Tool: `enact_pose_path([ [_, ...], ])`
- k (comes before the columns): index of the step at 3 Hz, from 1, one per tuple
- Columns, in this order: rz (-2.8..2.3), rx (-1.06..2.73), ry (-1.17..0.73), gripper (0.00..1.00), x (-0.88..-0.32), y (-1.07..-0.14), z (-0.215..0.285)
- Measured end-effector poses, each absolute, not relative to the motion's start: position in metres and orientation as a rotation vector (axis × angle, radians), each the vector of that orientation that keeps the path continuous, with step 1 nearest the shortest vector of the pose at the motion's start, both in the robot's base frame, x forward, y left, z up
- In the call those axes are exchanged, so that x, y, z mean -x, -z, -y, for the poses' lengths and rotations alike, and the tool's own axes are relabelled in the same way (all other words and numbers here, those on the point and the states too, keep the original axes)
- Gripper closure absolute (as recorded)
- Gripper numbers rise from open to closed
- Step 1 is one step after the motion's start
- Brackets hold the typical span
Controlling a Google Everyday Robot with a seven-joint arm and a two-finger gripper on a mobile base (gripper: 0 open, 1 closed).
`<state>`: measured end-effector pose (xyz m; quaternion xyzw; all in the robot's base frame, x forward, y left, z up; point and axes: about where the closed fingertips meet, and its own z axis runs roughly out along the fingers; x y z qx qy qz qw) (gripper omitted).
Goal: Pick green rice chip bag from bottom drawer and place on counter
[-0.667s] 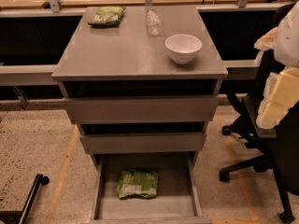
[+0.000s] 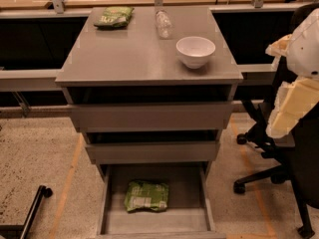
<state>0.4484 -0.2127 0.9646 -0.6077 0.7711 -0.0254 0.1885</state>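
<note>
The green rice chip bag (image 2: 146, 196) lies flat on the floor of the open bottom drawer (image 2: 194, 188), left of its middle, with its white label panel facing up. The grey counter (image 2: 134, 54) is the top of the drawer unit above it. My gripper is in view. Its white and cream parts show at the right edge, level with the upper drawers and well away from the bag.
On the counter stand a white bowl (image 2: 195, 50) at the right, a clear plastic bottle (image 2: 162, 24) at the back, and a darker green bag (image 2: 113, 16) at the back left. Two closed drawer fronts (image 2: 149, 116) overhang the open drawer. A black office chair (image 2: 279, 173) stands to the right.
</note>
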Motion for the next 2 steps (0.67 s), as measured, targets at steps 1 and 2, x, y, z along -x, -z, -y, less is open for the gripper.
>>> enact_pose_path([
  [1, -2.092, 1.671, 0.018, 0.0, -0.4699, -0.9285, 0.2146],
  [2, -2.064, 1.646, 0.05, 0.0, -0.4788, -0.9345, 0.2136],
])
